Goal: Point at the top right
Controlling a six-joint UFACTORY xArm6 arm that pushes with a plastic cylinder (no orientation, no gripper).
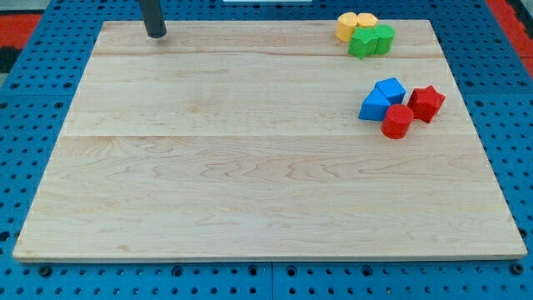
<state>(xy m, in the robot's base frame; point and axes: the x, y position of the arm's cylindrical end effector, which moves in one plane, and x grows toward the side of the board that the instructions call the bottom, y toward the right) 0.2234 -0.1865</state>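
My tip [156, 34] rests on the wooden board [250, 167] near its top left corner, far left of all the blocks. At the view's top right, an orange block [346, 27] and a yellow block [364, 20] sit touching two green blocks, one at the left [363, 44] and one at the right [383, 38]. Lower on the right, two blue blocks, one at the top [390, 89] and one at the lower left [374, 107], touch a red cylinder [397, 122] and a red star-like block [426, 102].
The board lies on a blue perforated table [33, 92]. A red area [512, 17] shows at the view's top right corner beyond the board.
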